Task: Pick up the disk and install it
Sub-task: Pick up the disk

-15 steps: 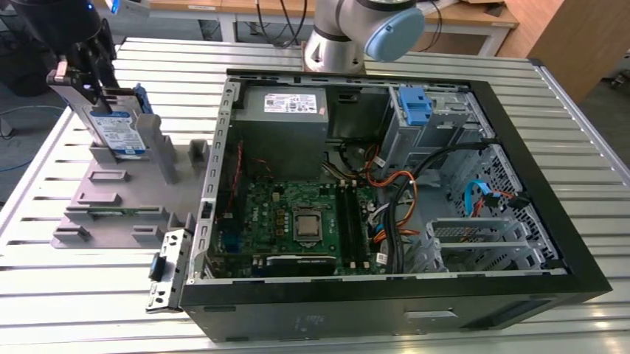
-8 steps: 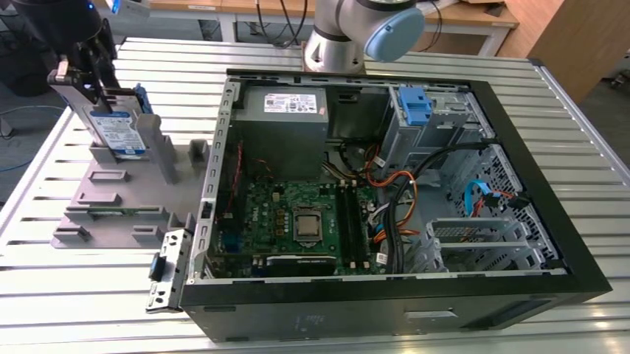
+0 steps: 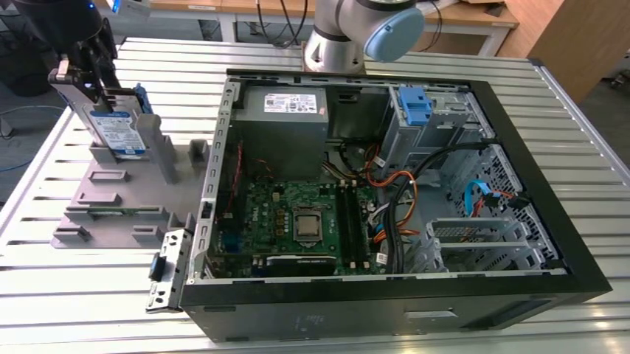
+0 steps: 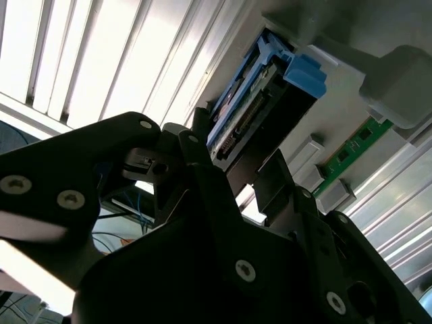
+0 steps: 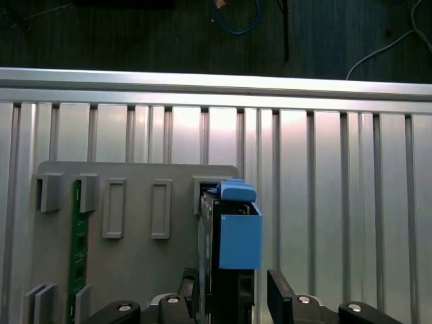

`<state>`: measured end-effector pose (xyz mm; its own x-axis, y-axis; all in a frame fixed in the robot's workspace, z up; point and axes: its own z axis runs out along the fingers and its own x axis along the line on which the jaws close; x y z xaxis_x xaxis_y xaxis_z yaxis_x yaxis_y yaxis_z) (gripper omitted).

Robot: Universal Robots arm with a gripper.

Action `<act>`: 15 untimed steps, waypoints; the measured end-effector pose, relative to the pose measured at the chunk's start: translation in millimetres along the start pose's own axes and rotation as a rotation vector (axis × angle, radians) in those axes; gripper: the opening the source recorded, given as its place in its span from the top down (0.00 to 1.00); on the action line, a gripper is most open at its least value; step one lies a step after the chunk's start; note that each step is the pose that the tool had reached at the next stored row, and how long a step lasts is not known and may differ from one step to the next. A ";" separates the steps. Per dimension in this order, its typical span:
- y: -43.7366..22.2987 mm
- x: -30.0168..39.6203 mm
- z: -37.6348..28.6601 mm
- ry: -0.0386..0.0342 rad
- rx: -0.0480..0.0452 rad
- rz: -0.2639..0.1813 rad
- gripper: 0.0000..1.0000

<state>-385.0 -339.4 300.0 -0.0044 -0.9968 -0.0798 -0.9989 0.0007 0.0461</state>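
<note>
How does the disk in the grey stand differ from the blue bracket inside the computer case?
The disk carries a silver drive with a white-and-blue label; the blue bracket looks bare, plain blue plastic. The disk stands on edge in the grey stand, outside the computer case, with the gripper at its top; the blue bracket sits inside the case, away from the gripper. Both have bright blue plastic.

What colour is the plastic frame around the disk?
The frame is bright blue, clearest in the first wrist view.
</note>
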 end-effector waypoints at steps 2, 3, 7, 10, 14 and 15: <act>0.0 0.2 0.0 -0.0001 0.0001 0.000 0.47; 0.0 0.2 0.1 0.0000 0.0001 0.000 0.47; 0.0 0.2 0.1 0.0000 0.0001 0.000 0.47; 0.0 0.2 0.2 0.0000 0.0001 0.000 0.47; 0.0 0.2 0.2 0.0000 0.0001 0.000 0.48; 0.0 0.3 0.2 0.0000 0.0001 0.000 0.55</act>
<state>-385.0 -339.7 299.8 -0.0043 -0.9968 -0.0799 -0.9989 0.0007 0.0460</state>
